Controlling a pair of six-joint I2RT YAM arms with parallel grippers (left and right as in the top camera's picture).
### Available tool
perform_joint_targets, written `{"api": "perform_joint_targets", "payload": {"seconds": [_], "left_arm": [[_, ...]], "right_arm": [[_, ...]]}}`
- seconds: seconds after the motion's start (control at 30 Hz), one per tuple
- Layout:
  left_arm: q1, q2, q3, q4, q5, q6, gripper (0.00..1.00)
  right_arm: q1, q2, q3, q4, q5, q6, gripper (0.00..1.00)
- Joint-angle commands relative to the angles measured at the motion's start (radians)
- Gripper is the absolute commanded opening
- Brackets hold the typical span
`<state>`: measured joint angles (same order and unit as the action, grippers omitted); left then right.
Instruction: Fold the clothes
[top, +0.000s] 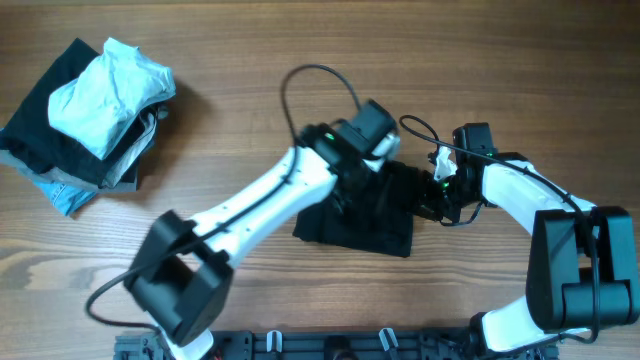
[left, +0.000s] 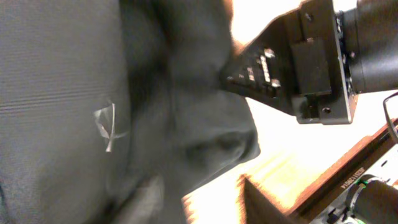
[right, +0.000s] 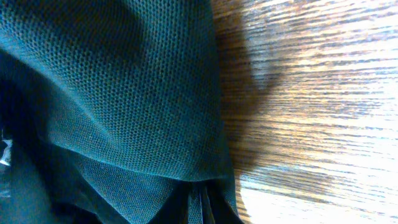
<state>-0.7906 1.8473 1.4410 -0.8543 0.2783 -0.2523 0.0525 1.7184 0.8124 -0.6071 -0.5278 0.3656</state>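
Overhead view: both arms meet at a black garment (top: 372, 228) lying crumpled just right of centre on the bench (top: 300, 40).

Far left, a heap of clothes (top: 95, 110) with a white piece on top lies well apart from both arms. The left arm (top: 260, 200) reaches diagonally from the near edge, and its claw (top: 358, 185) is raised over the garment's upper left part. It is partly open and opening. The right arm (top: 520, 190) bends inward. Its claw (top: 438, 196) is at the garment's right edge, and it is clamped shut.
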Motion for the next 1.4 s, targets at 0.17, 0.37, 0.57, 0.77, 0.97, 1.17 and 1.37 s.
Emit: {"api": "perform_joint_targets", "payload": {"seconds": [0.17,0.37,0.57,0.77,0.97,1.17,1.37], "left_arm": [[0.014,0.019,0.086,-0.135,-0.010,-0.017,0.79],[0.180,-0.122,0.225,-0.270,-0.028,0.014,0.85],[0.311,-0.113,0.225,-0.364,-0.044,0.074,0.39],[0.339,-0.107,0.225,-0.370,-0.045,0.089,0.50],[0.339,-0.106,0.225,-0.366,-0.045,0.089,0.54],[0.339,-0.106,0.225,-0.362,-0.045,0.089,0.55],[0.339,-0.102,0.225,-0.361,-0.044,0.089,0.59]], "right_arm": [[-0.019,-0.020,0.019,-0.071,0.068,-0.053,0.19],[-0.010,-0.187,0.056,-0.110,-0.080,-0.140,0.58],[0.059,-0.102,0.027,0.012,-0.081,-0.092,0.32],[0.128,0.024,0.027,0.133,-0.129,-0.066,0.42],[0.139,0.050,0.027,0.290,-0.351,-0.112,0.21],[0.136,-0.117,0.053,0.294,-0.475,-0.082,0.04],[0.117,-0.444,0.053,0.169,-0.132,0.066,0.04]]}}
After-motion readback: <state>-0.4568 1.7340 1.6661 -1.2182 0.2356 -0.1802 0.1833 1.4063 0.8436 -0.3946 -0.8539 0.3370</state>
